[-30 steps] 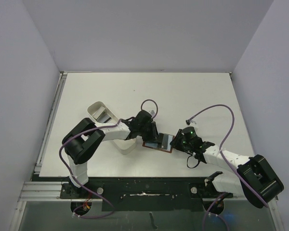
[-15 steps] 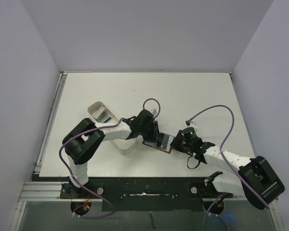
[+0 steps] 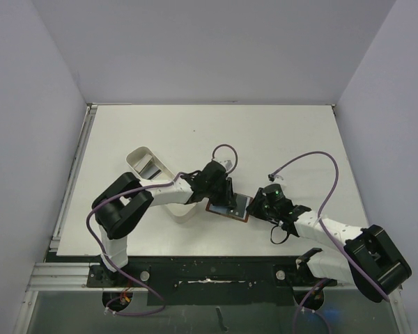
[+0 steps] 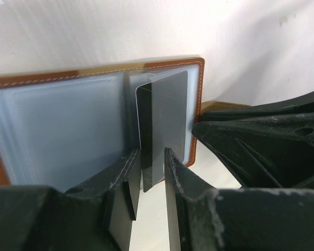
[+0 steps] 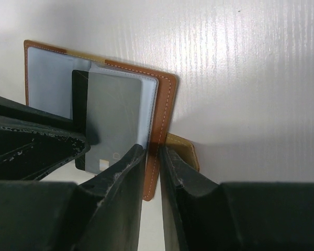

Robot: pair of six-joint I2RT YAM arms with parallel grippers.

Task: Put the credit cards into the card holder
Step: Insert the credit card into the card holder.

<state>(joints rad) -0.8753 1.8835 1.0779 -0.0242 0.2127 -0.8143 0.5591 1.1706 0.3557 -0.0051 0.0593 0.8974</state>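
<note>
Versus a second ago, I see the left pincer (image 4: 152,155) has edged right, toward the right pincer (image 5: 153,152). The left pincer pinches the grey credit card (image 4: 165,117) narrowly, with the card's far end inside a clear pocket of the open card holder (image 5: 165,104). The right pincer clamps the holder's right edge. The holder lies near centre on the surface (image 3: 279,139).

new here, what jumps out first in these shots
The open brown card holder lies front centre, with both grippers on it. The left gripper pinches a grey card partly inside a clear pocket, while the right gripper clamps the holder's brown edge.
</note>
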